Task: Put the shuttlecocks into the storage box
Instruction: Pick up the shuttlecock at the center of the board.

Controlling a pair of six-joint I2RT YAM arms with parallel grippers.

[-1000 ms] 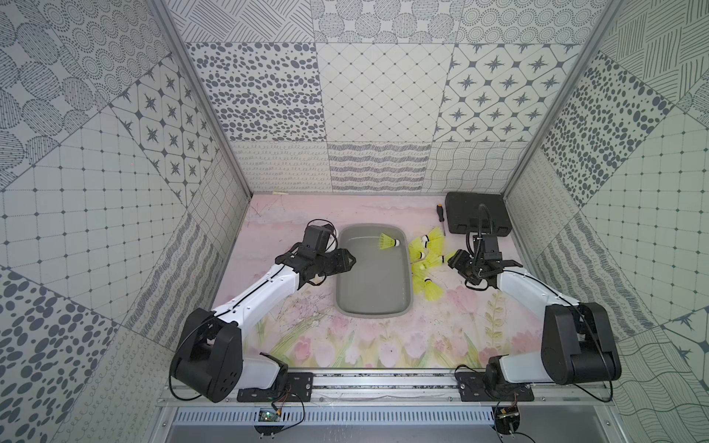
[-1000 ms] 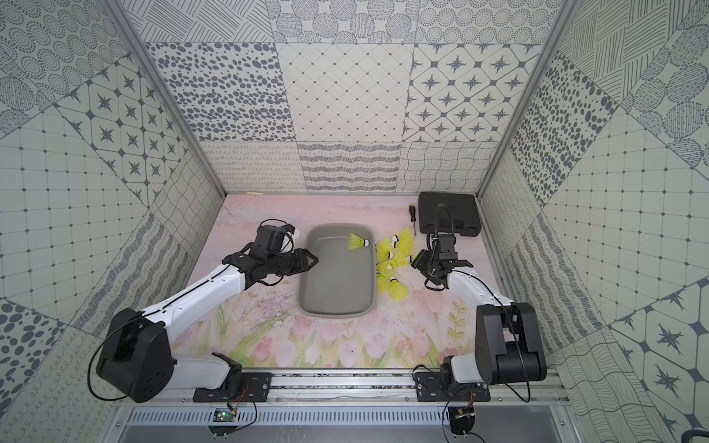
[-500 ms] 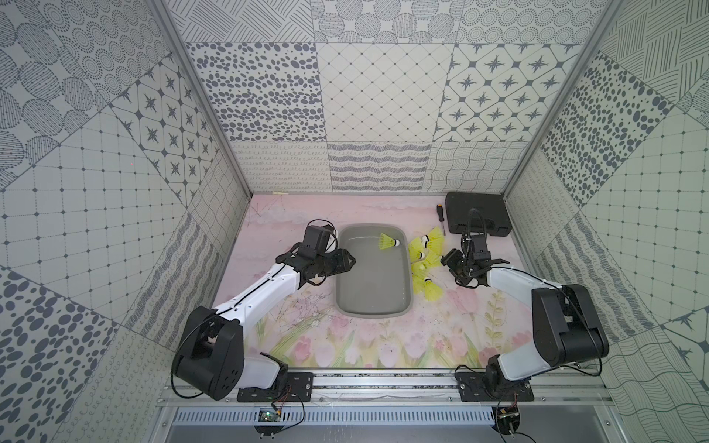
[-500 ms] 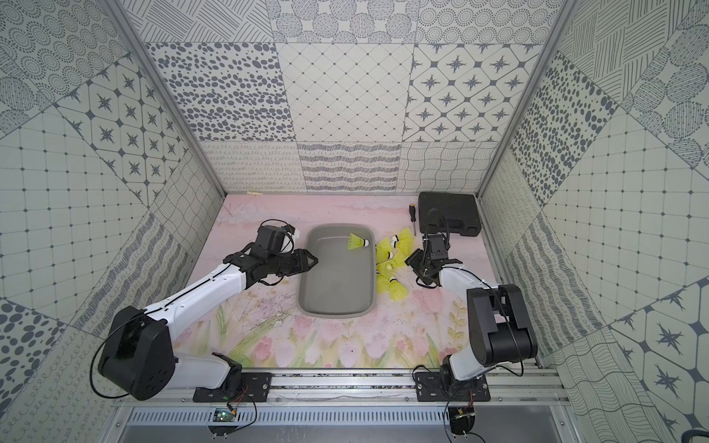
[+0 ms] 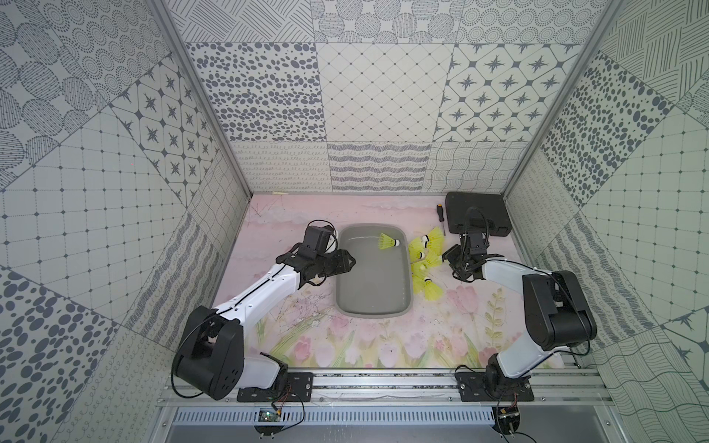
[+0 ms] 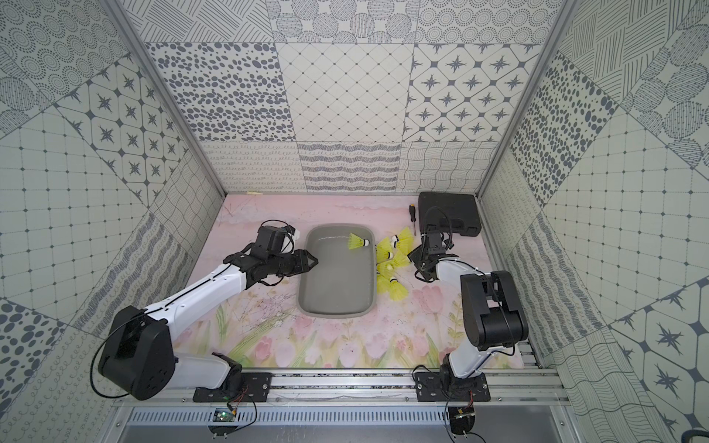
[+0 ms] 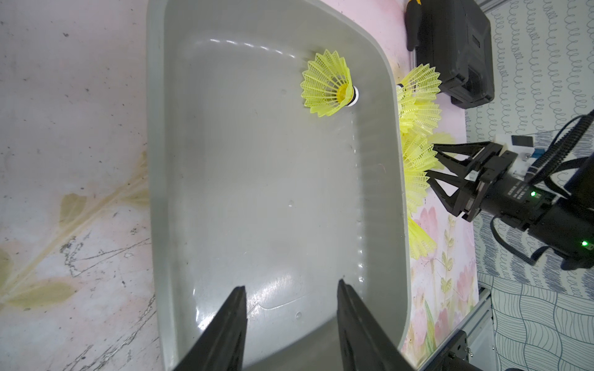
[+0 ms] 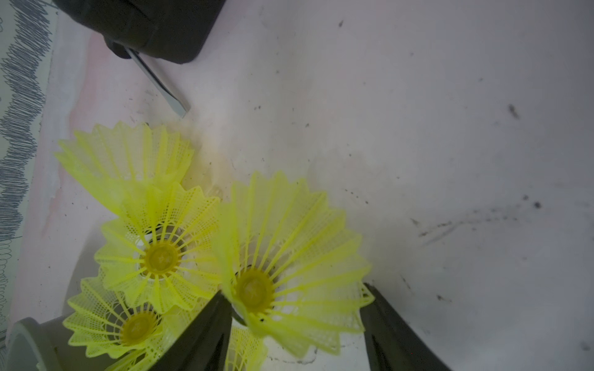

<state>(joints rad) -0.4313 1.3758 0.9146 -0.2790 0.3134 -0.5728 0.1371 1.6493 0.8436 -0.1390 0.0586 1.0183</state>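
Note:
The grey storage box (image 5: 371,315) (image 6: 333,312) lies mid-table with one yellow-green shuttlecock (image 5: 388,242) (image 7: 326,85) on its floor near the far right corner. Several more shuttlecocks (image 5: 426,264) (image 6: 391,264) lie bunched on the mat against the box's right wall. My right gripper (image 5: 449,264) (image 8: 294,289) is at this bunch, open, its fingers standing on either side of one shuttlecock's skirt (image 8: 289,244). My left gripper (image 5: 347,264) (image 7: 291,284) hovers over the box's left rim (image 7: 154,160), open with nothing in it.
A black hard case (image 5: 477,213) (image 6: 449,213) sits at the back right behind the right arm. A screwdriver (image 5: 440,218) (image 8: 157,83) lies beside it, just beyond the shuttlecocks. Patterned walls enclose the mat on three sides.
The right gripper has moved left into the bunch of shuttlecocks and now has one between its fingers. The left arm has stayed put.

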